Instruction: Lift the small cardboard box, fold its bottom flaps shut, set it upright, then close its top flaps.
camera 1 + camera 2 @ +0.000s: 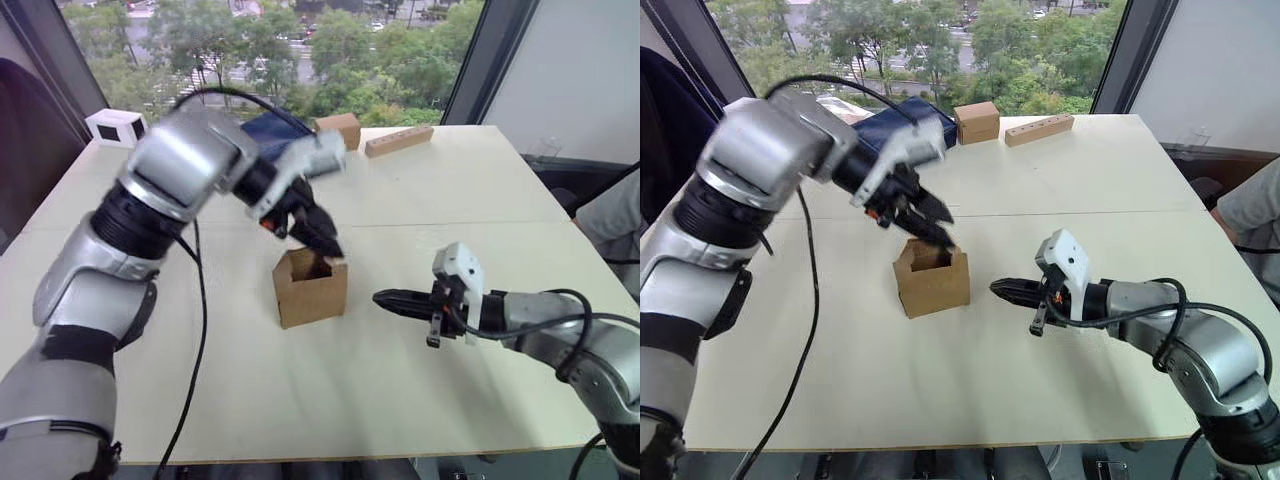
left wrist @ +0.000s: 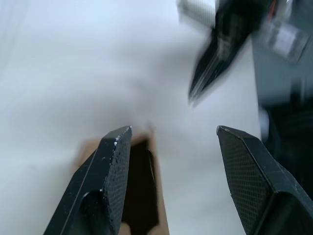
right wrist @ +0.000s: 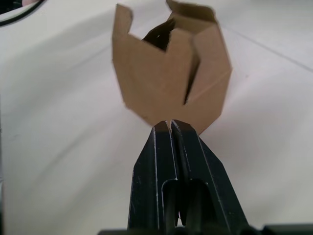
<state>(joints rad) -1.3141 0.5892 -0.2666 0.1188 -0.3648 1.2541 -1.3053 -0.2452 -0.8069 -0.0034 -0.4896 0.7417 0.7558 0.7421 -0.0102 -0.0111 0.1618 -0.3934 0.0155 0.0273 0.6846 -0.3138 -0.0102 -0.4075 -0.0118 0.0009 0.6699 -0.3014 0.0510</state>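
Upright, the small cardboard box (image 1: 311, 290) stands open-topped, left pincer (image 1: 930, 228) spread, right pincer (image 1: 1002, 289) clenched empty

The box (image 1: 311, 288) stands on the worktop (image 1: 420, 200), under the left jaws and just ahead of the right jaws, apart from them.

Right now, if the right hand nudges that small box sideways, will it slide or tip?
Probably slide: the small cardboard box sits squat and upright on the smooth table. It looks empty, so likely light. Its open top flaps would probably flex.
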